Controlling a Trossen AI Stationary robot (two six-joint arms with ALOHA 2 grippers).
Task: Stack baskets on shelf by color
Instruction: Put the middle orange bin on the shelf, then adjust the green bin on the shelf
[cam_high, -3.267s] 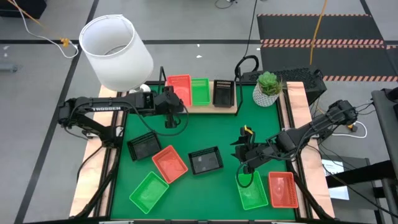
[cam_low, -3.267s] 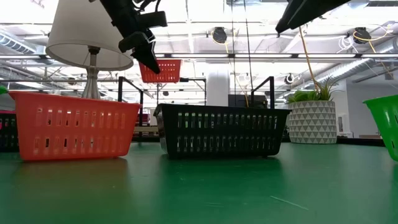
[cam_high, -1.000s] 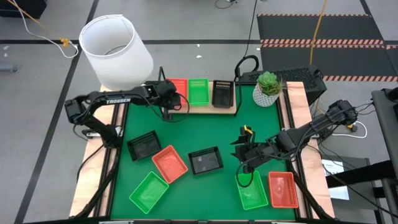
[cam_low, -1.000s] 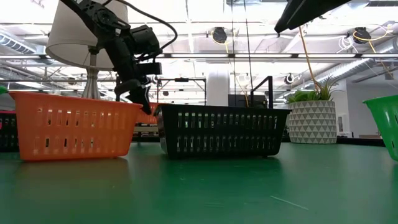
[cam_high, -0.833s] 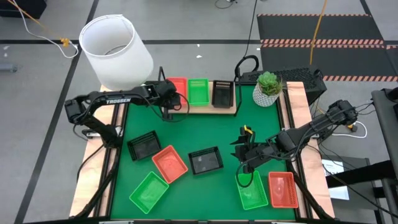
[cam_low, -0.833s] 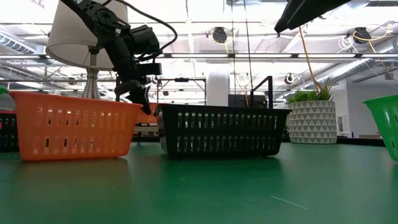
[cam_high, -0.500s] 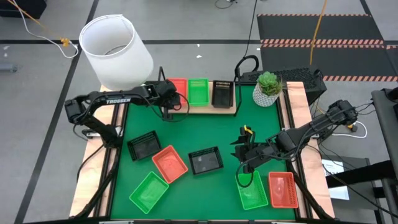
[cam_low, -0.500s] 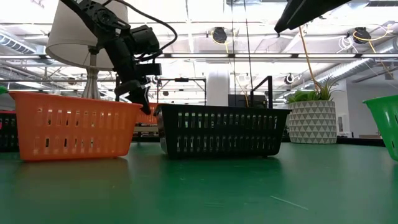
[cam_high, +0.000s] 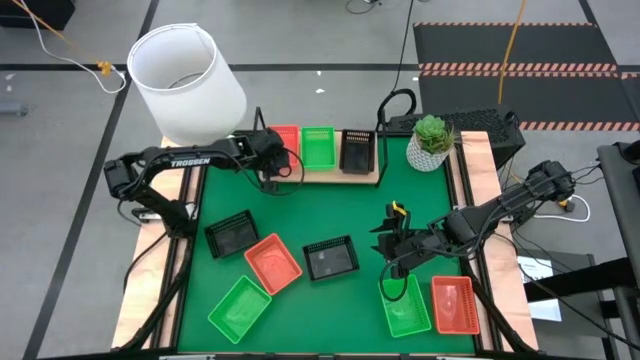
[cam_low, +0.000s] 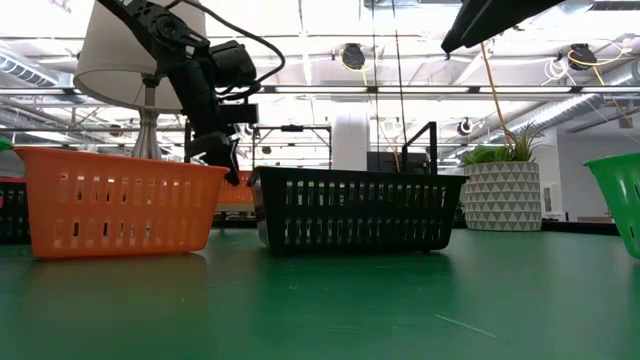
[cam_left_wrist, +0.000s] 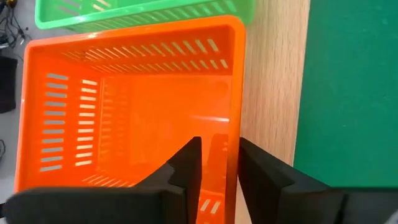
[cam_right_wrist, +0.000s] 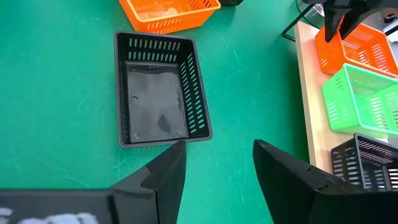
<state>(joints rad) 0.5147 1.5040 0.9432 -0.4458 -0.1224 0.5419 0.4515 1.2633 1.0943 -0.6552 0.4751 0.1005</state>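
L gripper (cam_left_wrist: 219, 171) straddles near wall of orange-red plastic mesh basket (cam_left_wrist: 134, 106) on light-wood shelf (cam_left_wrist: 273, 93), jaws slackening, basket's length running away ahead.

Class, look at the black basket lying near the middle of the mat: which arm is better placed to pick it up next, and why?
Right: the right gripper hangs open beside the black basket, while the left gripper is at the shelf, straddling the orange basket.

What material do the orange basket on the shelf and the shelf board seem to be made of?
Orange basket: it looks like moulded plastic, slightly glossy; the signs are its even slotted walls, rounded corners and soft reflections on the floor.

Shelf board: it looks like light wood or a wood-look laminate, matt; a pale surface with faint grain lines shows, but which of the two cannot be told.
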